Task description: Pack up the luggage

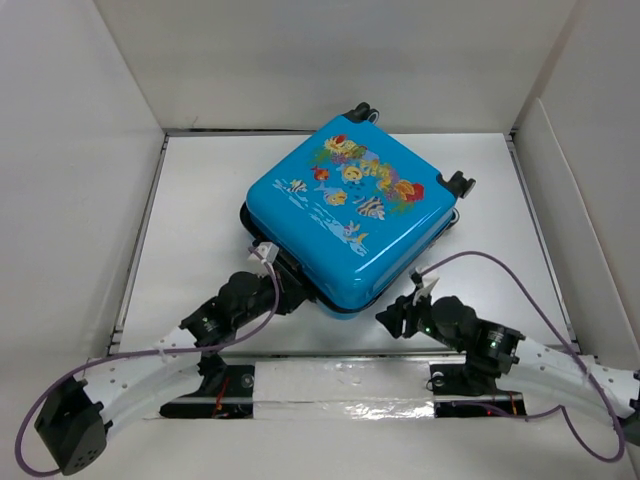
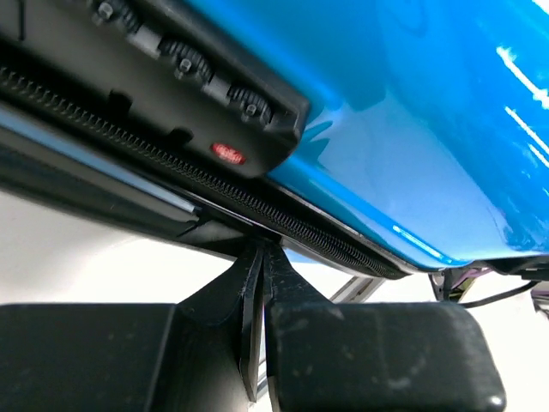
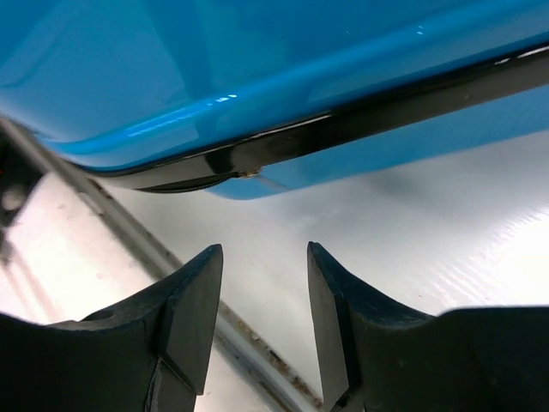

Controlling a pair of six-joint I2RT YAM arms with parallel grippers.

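Observation:
The bright-blue luggage (image 1: 350, 215) with its fish print lies closed and flat on the white table (image 1: 200, 230), wheels (image 1: 458, 184) at the far right. My left gripper (image 1: 291, 290) is shut, its tips pressed up against the black zip track (image 2: 330, 238) at the case's near-left edge, beside the black handle block (image 2: 171, 86) with a red badge. Whether anything thin sits between the tips (image 2: 262, 255) is hidden. My right gripper (image 1: 396, 316) is open and empty, just off the case's near corner (image 3: 257, 176), its fingers (image 3: 264, 255) above bare table.
White walls enclose the table on the left, back and right. A metal rail (image 1: 350, 352) and a taped strip (image 1: 340, 385) run along the near edge between the arm bases. A purple cable (image 1: 500, 270) loops over the right arm.

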